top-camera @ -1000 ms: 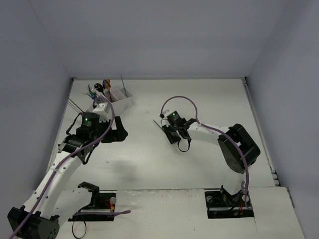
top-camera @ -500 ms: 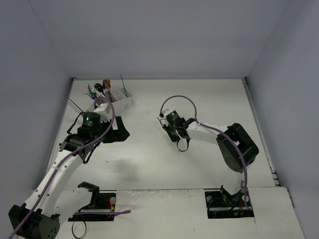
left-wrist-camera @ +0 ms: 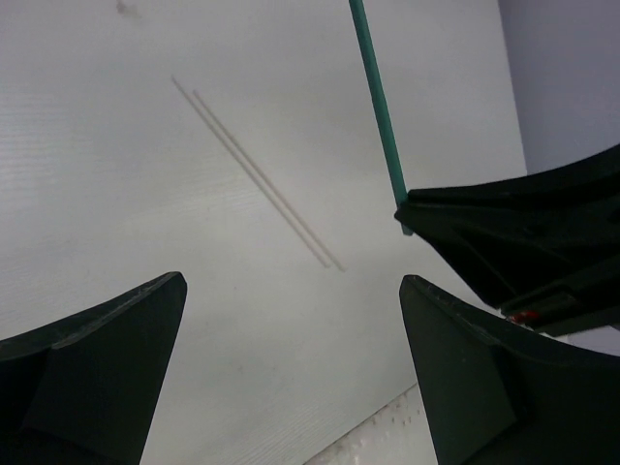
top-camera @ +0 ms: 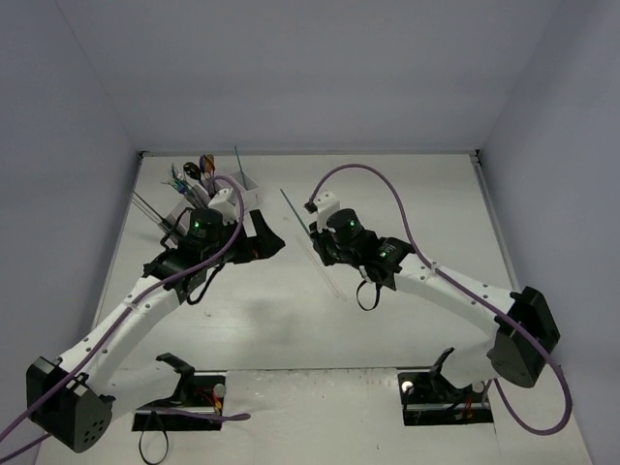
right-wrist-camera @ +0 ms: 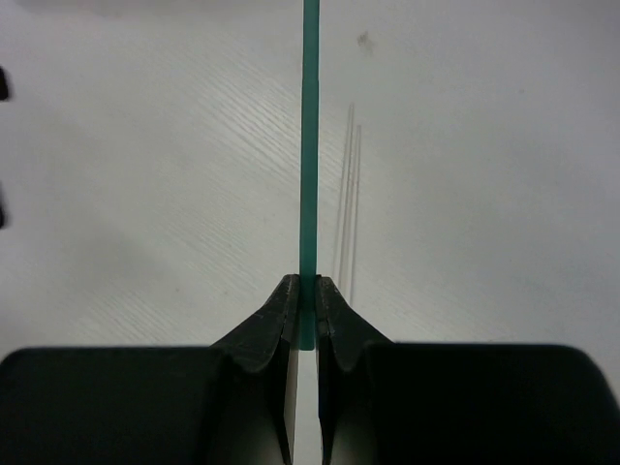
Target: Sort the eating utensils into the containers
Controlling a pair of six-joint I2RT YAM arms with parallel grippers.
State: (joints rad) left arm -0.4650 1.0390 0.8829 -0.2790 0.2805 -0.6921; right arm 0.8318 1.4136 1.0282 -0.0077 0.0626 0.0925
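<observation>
My right gripper [right-wrist-camera: 302, 286] is shut on the lower end of a thin teal stick [right-wrist-camera: 310, 145], one of the eating utensils, held above the table. From above, the right gripper [top-camera: 316, 242] sits mid-table and the teal stick [top-camera: 295, 211] slants up and to the left. My left gripper [top-camera: 269, 237] hangs open just left of it. In the left wrist view the left gripper [left-wrist-camera: 291, 281] holds nothing, and the teal stick [left-wrist-camera: 378, 97] crosses the upper right. The white containers [top-camera: 246, 186] stand at the back left, partly hidden by the left arm, with several utensils [top-camera: 194, 172] upright in them.
A pale pair of thin lines [right-wrist-camera: 349, 194] shows on the table under the held stick; I cannot tell whether they are sticks or shadows. Thin sticks [top-camera: 150, 206] lean out left of the caddy. Grey walls close in the table on three sides.
The right gripper closed on the teal stick, lifted it off the table and carried it left. The left arm swung right, toward the stick.
</observation>
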